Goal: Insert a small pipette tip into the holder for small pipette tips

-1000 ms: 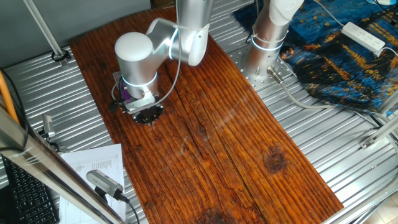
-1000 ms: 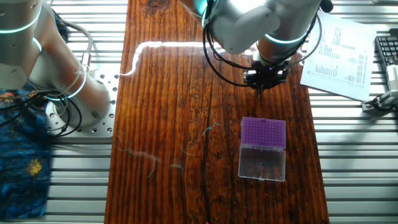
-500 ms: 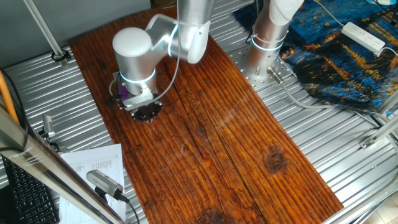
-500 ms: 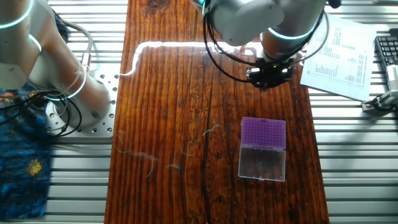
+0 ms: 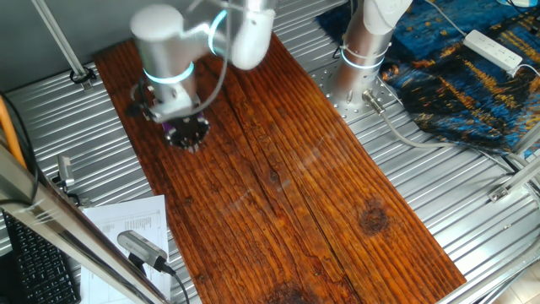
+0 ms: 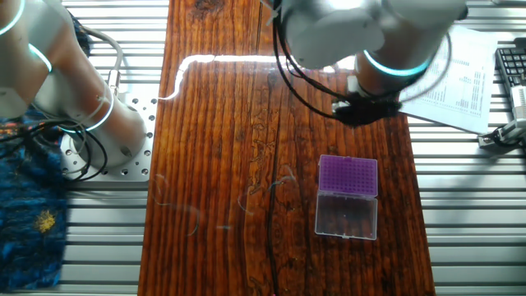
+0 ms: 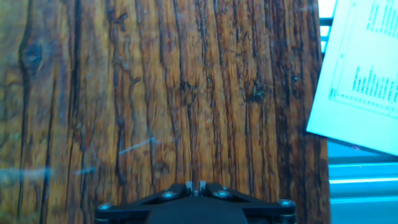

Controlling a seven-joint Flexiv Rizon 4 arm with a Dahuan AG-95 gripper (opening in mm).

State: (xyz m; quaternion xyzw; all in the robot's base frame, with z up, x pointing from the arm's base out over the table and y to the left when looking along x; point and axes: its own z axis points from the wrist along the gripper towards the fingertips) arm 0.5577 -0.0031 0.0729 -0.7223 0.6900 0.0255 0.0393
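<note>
**A:** Where is your end effector relative to the holder for small pipette tips [image 6: 348,176]?

**B:** My end effector [image 6: 366,110] has risen and moved towards the holder over the last second. It was near the purple rack's far edge; now it hangs higher and closer in, away from the printed sheet [image 6: 454,72] at the worktop's [image 6: 222,123] edge. In one fixed view my wrist has swung the same way, and the end effector [image 5: 187,135] now leaves some purple showing.

**A:** Clenched or released?

**B:** In the hand view the fingertips [image 7: 194,185] sit pressed together with no gap, so I read it as clenched. Whether the small pipette tip is pinched there, I cannot tell; nothing pale shows past the fingers.

**A:** So where is the tip?

**B:** I can't find it for certain. A faint pale streak [image 7: 135,147] lies on the wood below me, well apart from the holder, but it could be a scratch.

**A:** What does the shift mean?

**B:** I judge that insertion isn't under way: I'm still heading towards the rack. The holder itself stands undisturbed.
</note>
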